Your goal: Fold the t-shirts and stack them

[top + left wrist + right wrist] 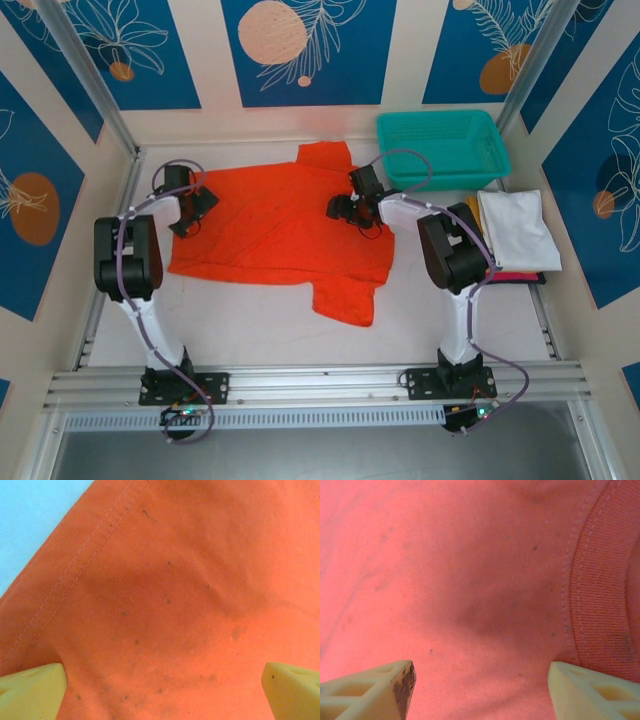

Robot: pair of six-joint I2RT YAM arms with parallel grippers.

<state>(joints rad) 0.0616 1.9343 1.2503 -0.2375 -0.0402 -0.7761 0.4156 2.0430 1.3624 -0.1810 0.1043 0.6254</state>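
Left end effector wide open, right end effector open; both empty over orange-red t-shirt.

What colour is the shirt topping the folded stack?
White. The top shirt shows best in the top external view.

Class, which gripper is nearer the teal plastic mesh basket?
Right. The right gripper is just left of the teal mesh basket; the left gripper sits across the orange-red cloth t-shirt.
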